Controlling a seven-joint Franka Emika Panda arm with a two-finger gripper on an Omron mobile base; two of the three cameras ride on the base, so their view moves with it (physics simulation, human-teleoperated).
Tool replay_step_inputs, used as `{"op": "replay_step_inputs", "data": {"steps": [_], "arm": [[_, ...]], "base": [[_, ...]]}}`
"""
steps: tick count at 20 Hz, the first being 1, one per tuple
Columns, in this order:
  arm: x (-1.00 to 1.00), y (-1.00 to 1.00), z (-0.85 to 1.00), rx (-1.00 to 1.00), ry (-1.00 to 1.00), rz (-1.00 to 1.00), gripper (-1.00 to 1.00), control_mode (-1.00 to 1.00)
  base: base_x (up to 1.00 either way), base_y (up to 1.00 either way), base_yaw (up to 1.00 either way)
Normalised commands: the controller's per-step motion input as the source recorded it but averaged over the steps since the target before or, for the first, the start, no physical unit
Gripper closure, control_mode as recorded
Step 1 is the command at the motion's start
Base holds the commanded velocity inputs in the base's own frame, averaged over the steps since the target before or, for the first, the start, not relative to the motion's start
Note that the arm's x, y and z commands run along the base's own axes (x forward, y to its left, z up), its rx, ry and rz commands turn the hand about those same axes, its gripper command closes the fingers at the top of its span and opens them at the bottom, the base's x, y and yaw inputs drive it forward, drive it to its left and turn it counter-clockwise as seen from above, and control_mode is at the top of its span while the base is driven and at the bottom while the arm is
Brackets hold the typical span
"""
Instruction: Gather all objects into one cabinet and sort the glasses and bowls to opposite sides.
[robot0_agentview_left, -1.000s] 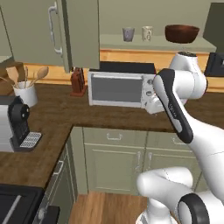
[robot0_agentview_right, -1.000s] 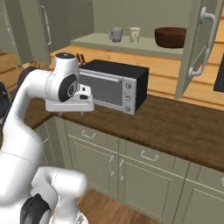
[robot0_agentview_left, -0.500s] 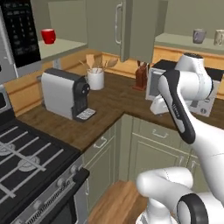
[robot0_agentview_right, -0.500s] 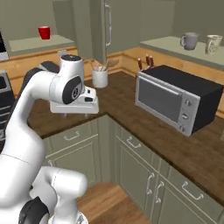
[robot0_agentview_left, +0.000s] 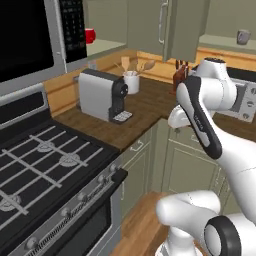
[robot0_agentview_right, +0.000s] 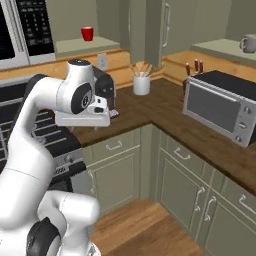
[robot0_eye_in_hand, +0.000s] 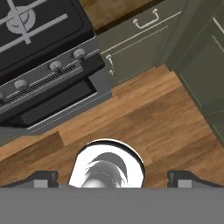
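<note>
On the open shelf beside the black wall microwave, the red cup (robot0_agentview_right: 87, 33) stands upright, high above the tabletop (robot0_agentview_right: 165, 107) and above the coffee machine (robot0_agentview_left: 101, 95). In the right base view it sits up and slightly right of the arm's wrist; in the left base view the same cup (robot0_agentview_left: 90, 36) appears at the upper left, well apart from the arm. The hand (robot0_eye_in_hand: 113, 176) points straight down at the wooden floor (robot0_eye_in_hand: 144, 118), in front of the stove (robot0_eye_in_hand: 39, 52), with its two dark fingertips (robot0_eye_in_hand: 43, 177) spread to full width and nothing between them.

The governing relation is vertical: the red cup lies well above the hand and further in toward the wall, so the hand faces away from it. Reaching it would call for raising the arm and turning the wrist from downward to roughly horizontal. The cup's long axis is upright, which suits a side approach across its wall.

A grey mug (robot0_agentview_right: 248, 43) rests on a second shelf to the far right, above the toaster oven (robot0_agentview_right: 220, 105), well apart from the red cup. The red cup looks nearer to the arm.
</note>
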Motion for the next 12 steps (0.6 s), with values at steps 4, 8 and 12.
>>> {"op": "replay_step_inputs", "data": {"steps": [4,8,12], "arm": [[0.0,0.0,0.0,0.0,0.0,0.0,-1.0,1.0],[0.0,0.0,0.0,0.0,0.0,0.0,-1.0,1.0],[0.0,0.0,0.0,0.0,0.0,0.0,-1.0,1.0]], "base": [[-0.17,0.35,0.1],[0.11,-0.12,0.58],[0.0,0.0,1.0]]}}
